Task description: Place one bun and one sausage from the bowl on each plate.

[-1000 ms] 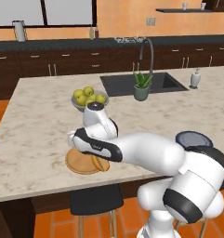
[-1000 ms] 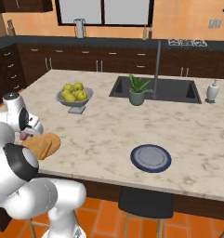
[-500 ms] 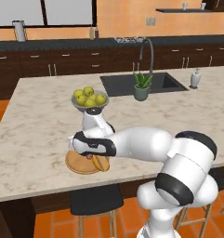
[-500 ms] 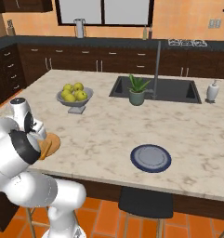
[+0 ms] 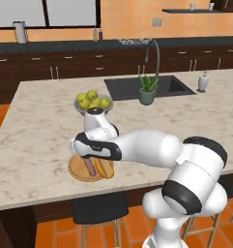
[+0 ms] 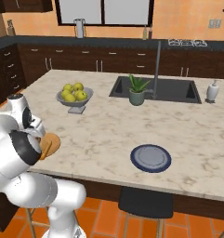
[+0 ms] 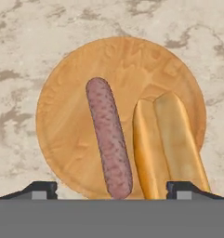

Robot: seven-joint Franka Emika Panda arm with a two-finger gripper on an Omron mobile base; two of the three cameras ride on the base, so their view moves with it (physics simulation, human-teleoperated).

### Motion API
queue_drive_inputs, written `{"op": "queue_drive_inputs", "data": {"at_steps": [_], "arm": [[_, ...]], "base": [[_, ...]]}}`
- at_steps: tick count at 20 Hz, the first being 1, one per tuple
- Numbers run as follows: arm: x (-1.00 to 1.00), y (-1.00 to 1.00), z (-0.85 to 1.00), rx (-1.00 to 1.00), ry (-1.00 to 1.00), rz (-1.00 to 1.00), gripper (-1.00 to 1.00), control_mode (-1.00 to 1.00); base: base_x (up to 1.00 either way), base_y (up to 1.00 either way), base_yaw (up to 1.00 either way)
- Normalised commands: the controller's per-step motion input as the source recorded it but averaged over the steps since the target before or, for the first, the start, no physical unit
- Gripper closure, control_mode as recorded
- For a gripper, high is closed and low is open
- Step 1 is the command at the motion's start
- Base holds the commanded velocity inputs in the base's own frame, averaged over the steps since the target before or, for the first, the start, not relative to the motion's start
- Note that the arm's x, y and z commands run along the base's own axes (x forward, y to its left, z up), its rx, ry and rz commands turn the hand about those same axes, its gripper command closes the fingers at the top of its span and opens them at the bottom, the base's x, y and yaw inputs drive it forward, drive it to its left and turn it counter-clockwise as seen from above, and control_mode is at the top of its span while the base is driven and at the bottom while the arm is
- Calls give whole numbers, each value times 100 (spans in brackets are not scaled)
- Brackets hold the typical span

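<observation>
The tan wooden plate (image 7: 67,116) lies near the counter's front edge (image 5: 77,170) (image 6: 52,143). On it a reddish-brown sausage (image 7: 108,135) (image 5: 92,167) lies free beside a golden bun (image 7: 171,148) (image 5: 106,168). My gripper (image 7: 113,190) (image 5: 91,158) hovers just above them, open, its fingertips (image 7: 39,188) spread wide to either side of the sausage's near end and touching nothing. The dark blue-grey plate (image 6: 151,157) sits bare further right along the front of the counter. The black bowl is out of view.
A grey footed bowl of yellow-green fruit (image 5: 93,102) (image 6: 74,95) stands behind the wooden plate. Further back are a potted plant (image 5: 147,89), the sink (image 6: 155,89) with its tall tap, and a soap bottle (image 6: 212,91). Stools stand under the counter's front edge.
The gripper was shut over the wooden plate and has now opened. The sausage lies loose on the plate beside the bun.
</observation>
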Motion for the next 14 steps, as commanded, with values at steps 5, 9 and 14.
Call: {"op": "queue_drive_inputs", "data": {"at_steps": [5, 9, 14], "arm": [[-98, -47, 95, 1, -12, -1, -100, -100], [-75, -67, 50, 0, -14, 0, -100, 100], [0, 0, 0, 0, 0, 0, -100, 100]], "base": [[0, 0, 0], [-25, -25, 0], [-98, -100, -6]]}}
